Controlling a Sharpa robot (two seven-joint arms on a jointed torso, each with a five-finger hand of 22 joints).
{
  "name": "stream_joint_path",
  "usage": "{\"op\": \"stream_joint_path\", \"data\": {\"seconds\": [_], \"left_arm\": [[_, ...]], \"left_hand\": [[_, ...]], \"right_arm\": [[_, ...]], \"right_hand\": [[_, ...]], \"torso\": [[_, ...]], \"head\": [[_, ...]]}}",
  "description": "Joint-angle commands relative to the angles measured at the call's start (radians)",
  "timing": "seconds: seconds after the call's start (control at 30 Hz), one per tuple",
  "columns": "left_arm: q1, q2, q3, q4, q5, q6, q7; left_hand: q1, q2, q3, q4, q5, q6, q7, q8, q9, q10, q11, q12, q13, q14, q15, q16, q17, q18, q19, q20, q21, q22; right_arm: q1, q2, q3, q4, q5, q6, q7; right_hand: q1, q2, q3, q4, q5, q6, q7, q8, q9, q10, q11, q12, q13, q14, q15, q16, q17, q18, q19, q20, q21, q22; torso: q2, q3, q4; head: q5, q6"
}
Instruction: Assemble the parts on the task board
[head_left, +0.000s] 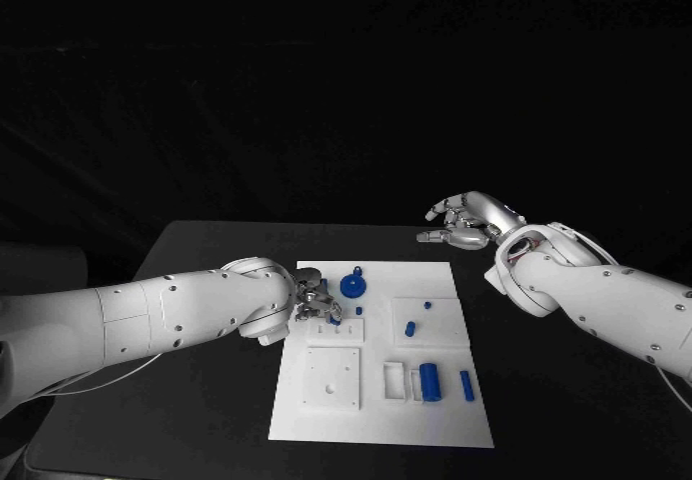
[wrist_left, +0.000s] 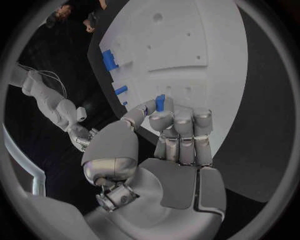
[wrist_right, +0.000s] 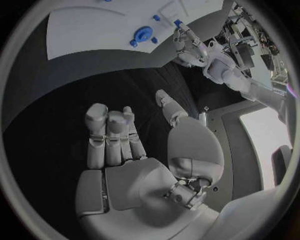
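Left hand (wrist_left: 169, 145) over the board (head_left: 378, 400), fingers (wrist_left: 164, 120) pinching a blue part (wrist_left: 160, 103), right hand (head_left: 469, 222) raised off the desk (head_left: 173, 420), fingers loosely curled, holding nothing

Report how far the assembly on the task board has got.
Done: a round blue part sits on the task board near its far edge; whether it is fully seated cannot be told. In hand: the left hand pinches a small blue piece over the board. Left: a blue cylinder, a blue bar and a small peg lie loose. The right hand is empty, off the board.
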Motion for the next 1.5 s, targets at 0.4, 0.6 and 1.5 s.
{"op": "stream_joint_path", "data": {"seconds": [0.4, 0.6, 1.5], "left_arm": [[-0.018, 0.010, 0.001, -0.004, -0.040, -0.024, -0.002], [-0.022, 0.011, 0.001, -0.005, -0.039, -0.016, -0.007], [-0.033, 0.015, 0.001, -0.008, -0.034, -0.010, -0.005]], "left_hand": [[-0.010, 0.004, 0.044, -0.029, 0.008, 0.146, -0.115, 0.002, 0.198, -0.049, -0.055, 0.007, 0.001, 0.059, -0.082, 0.005, -0.003, 0.015, 0.008, -0.127, 0.010, 0.002], [-0.012, 0.004, 0.046, -0.029, 0.008, 0.146, -0.115, 0.001, 0.199, -0.049, -0.055, 0.007, 0.001, 0.059, -0.082, 0.005, -0.004, 0.015, 0.007, -0.127, 0.010, 0.002], [-0.020, 0.006, 0.049, -0.030, 0.006, 0.148, -0.114, -0.001, 0.201, -0.049, -0.054, 0.008, 0.000, 0.056, -0.081, 0.006, -0.006, 0.016, 0.005, -0.126, 0.014, 0.000]], "right_arm": [[0.000, 0.001, 0.001, 0.000, 0.002, 0.008, 0.003], [0.000, 0.002, 0.001, 0.000, 0.002, 0.009, 0.002], [0.000, 0.002, 0.001, -0.001, 0.003, 0.012, 0.001]], "right_hand": [[0.001, 0.009, -0.006, 0.000, 0.007, -0.016, 0.019, 0.006, 0.001, -0.003, 0.000, -0.004, -0.003, -0.006, 0.000, -0.005, -0.002, 0.134, -0.001, 0.003, -0.006, 0.003], [0.001, 0.009, -0.006, 0.000, 0.007, -0.016, 0.019, 0.006, 0.001, -0.003, 0.000, -0.004, -0.004, -0.006, 0.000, -0.005, -0.002, 0.134, -0.001, 0.004, -0.006, 0.003], [0.000, 0.011, -0.008, 0.000, 0.007, -0.016, 0.019, 0.005, 0.001, -0.003, 0.000, -0.004, -0.006, -0.005, 0.000, -0.005, -0.002, 0.134, 0.000, 0.005, -0.007, 0.003]], "torso": [[-0.001, -0.0012, 0.0014], [-0.001, -0.0009, 0.0021], [-0.001, -0.0005, 0.0015]], "head": [[-0.001, -0.008], [0.003, -0.010], [0.000, -0.007]]}}
